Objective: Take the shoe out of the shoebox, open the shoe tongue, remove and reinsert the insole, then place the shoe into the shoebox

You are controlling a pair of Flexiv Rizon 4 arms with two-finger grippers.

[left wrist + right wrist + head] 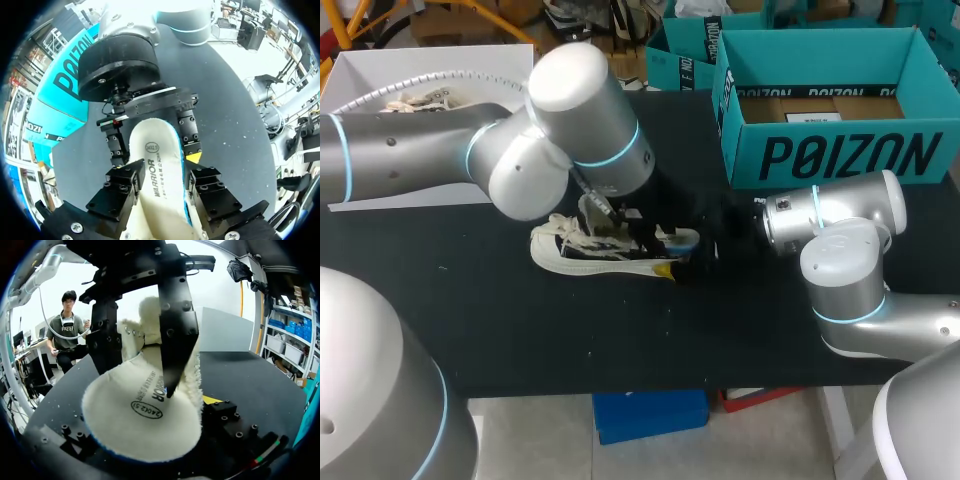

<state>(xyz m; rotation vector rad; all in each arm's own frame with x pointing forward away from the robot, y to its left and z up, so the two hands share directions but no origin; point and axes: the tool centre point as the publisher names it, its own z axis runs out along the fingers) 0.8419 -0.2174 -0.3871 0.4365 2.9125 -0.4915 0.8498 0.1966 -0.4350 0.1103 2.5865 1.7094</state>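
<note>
Insole (152,145) clamped in left gripper (164,176) above shoe (582,252), heel end at right gripper (688,256), whose hold is unclear

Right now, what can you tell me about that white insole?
The insole is white and soft-looking, cloth-faced, with dark print, an oval stamp and a blue rim. It sits over the black table, seemingly bowed, with the left gripper's jaws pressing its two edges. Its rounded end lies at the right gripper.
</note>
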